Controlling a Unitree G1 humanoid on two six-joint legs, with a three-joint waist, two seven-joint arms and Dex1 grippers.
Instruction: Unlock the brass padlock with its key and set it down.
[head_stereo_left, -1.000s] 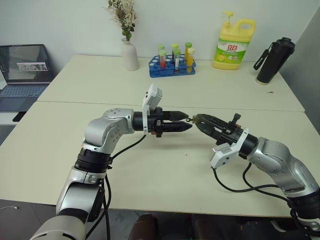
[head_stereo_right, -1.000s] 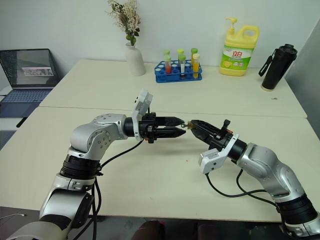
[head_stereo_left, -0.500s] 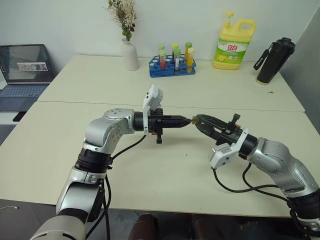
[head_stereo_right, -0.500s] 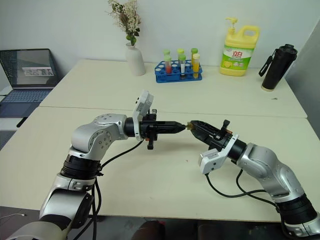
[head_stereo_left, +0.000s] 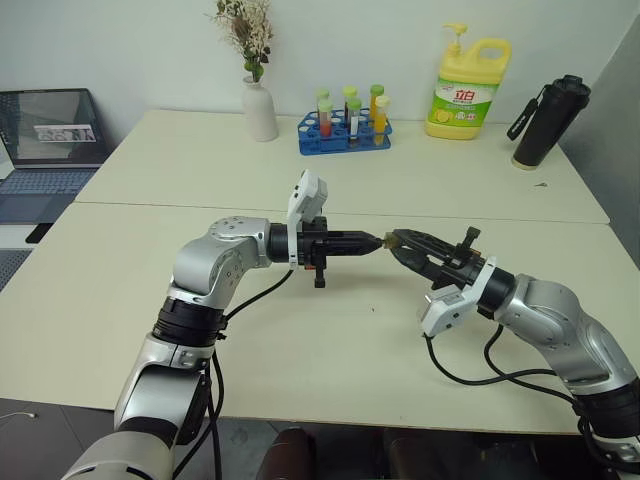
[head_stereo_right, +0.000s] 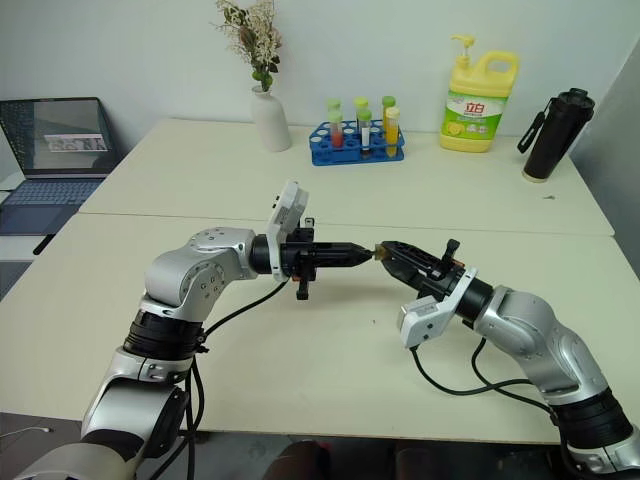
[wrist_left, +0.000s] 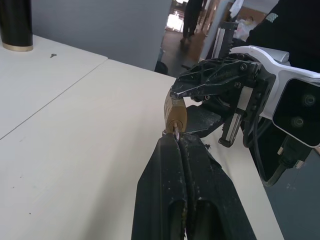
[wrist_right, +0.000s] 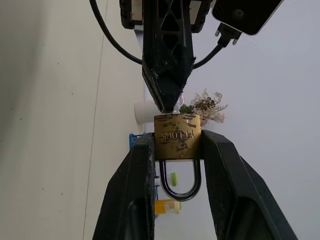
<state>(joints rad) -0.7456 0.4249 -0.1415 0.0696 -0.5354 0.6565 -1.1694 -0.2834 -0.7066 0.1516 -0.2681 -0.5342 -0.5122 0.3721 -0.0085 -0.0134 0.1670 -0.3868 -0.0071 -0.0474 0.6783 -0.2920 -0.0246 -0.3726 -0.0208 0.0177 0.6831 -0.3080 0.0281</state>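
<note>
**Nose to nose over the table, key at the lock**

Right now both arms meet at the centre of the head views, tips almost touching above the cream table (head_stereo_left: 330, 350). The right gripper (wrist_right: 176, 142) comes in from the right of the frame, its two black fingers clamped on the flat sides of the brass padlock (wrist_right: 177, 136). The padlock sits between the fingertips with its silvery shackle (wrist_right: 180, 181) tucked back between the fingers, toward the wrist, and the shackle looks seated in the body. In the left eye view the padlock is just a small golden speck at middle centre, held well clear of the tabletop.

And from the left of the frame comes the left gripper (wrist_left: 176, 140), fingers pressed flat together, no gap showing. Pinched at their very tip is the key (wrist_left: 176, 131), a thin silvery sliver, and it meets the padlock's bottom face. How deep it sits in the keyway cannot be made out.

Along the back of the table, upper part of the frame: a white vase (head_stereo_left: 260, 110) with dried flowers, a blue rack of test tubes (head_stereo_left: 345, 128), a yellow detergent bottle (head_stereo_left: 467, 92), a black flask (head_stereo_left: 548, 122). At upper left, an open laptop (head_stereo_left: 50, 135).
</note>
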